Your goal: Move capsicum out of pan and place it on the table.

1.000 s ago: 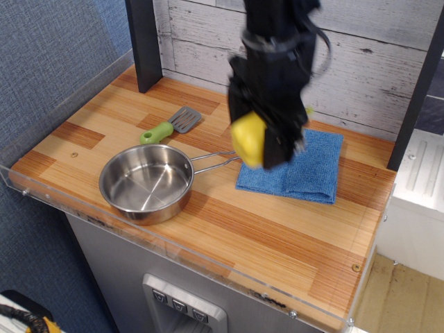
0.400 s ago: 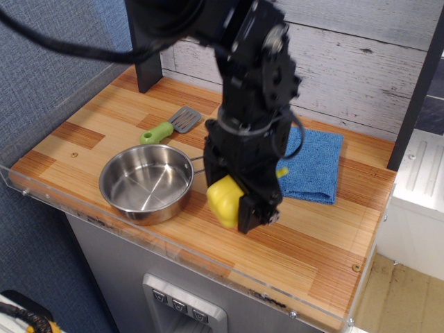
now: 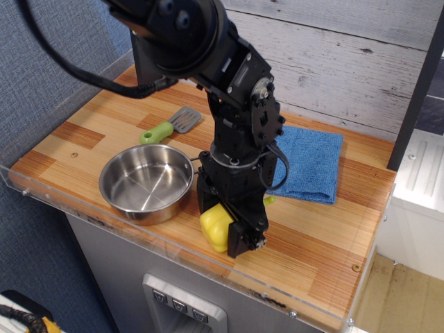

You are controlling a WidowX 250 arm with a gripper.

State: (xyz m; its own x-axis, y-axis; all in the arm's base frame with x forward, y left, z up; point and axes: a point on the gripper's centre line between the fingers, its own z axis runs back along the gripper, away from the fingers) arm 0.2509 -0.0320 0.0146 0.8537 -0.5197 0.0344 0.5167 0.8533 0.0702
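Note:
The yellow capsicum [image 3: 214, 226] is held in my gripper [image 3: 223, 229], low over or on the wooden table [image 3: 312, 243] near its front edge, just right of the pan. Its green stem [image 3: 268, 200] pokes out to the right of the fingers. The gripper is shut on the capsicum, pointing down. The shiny steel pan [image 3: 146, 183] sits empty at the front left, its wire handle running right behind my arm.
A green-handled grey spatula [image 3: 170, 126] lies behind the pan. A blue folded cloth [image 3: 310, 164] lies at the back right. A clear acrylic rim [image 3: 173, 243] runs along the table's front and left edges. A dark post stands at the back left.
My gripper has carried the capsicum down and forward-left, from above the blue cloth to low at the table's front, beside the pan.

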